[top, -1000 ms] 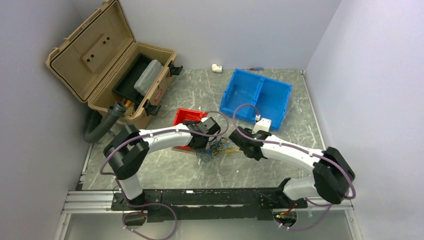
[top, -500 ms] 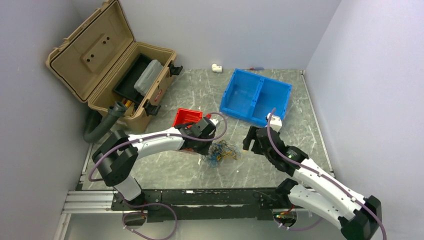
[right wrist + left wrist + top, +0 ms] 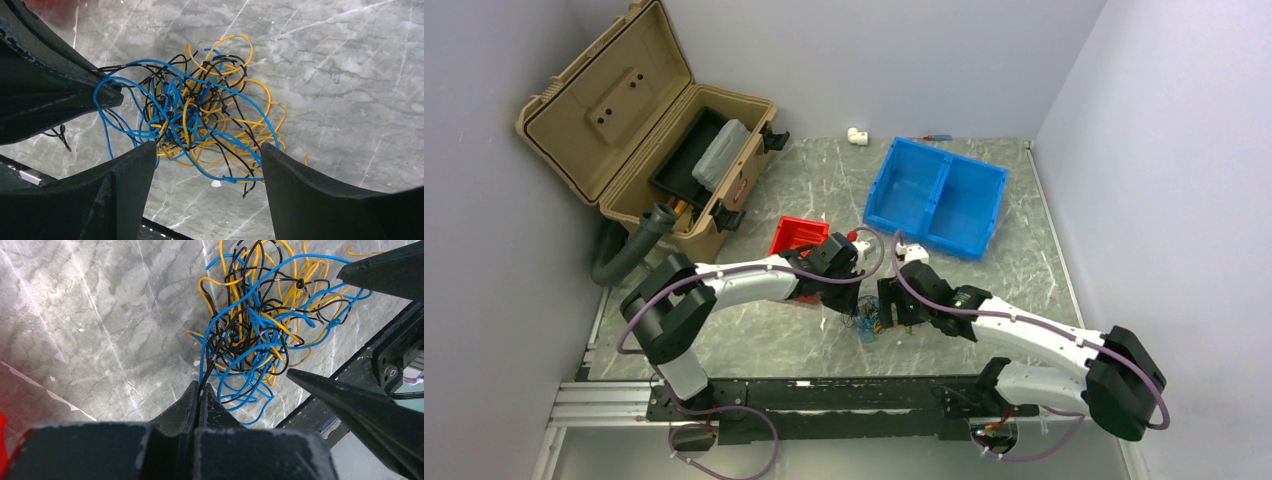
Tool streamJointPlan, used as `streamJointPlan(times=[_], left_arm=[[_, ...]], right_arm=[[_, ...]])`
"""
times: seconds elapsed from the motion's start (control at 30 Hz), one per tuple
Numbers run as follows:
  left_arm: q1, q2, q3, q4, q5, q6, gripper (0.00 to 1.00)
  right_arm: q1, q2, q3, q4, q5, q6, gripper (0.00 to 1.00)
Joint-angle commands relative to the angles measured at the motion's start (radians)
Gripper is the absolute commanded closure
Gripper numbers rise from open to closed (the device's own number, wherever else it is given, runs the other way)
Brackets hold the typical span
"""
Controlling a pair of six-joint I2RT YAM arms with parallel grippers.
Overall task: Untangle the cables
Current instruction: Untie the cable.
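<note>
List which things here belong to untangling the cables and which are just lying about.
Belongs to the job: the cables, a tangle of blue, yellow and black strands; the left pincer, shut on a strand; the right pincer, open over the tangle.
Lying about: tan toolbox, blue bin, red tray, white fitting, grey pipe.

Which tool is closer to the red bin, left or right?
Left. The left tool is beside the red bin, shut on the cables; the right tool is open over them, farther off.
</note>
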Motion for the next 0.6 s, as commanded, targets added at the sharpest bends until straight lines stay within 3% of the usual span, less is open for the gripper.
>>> streamJointPlan(times=[0.0,0.3,0.57], left_arm=[[0.001,0.001,0.026,0.018,0.008,0.002,1.00],[0.003,0.019,0.039,0.008,-0.011,-0.009,1.00],[0.024,0.002,0.008,0.070,0.044,-0.054,1.00]], right_arm=[[0.021,0.054,0.048,0.068,0.018,-0.034,0.22],[0.104,0.273,0.114,-0.003,0.224,0.041,0.20],[0.117,0.465,0.217,-0.238,0.498,0.290,0.16]])
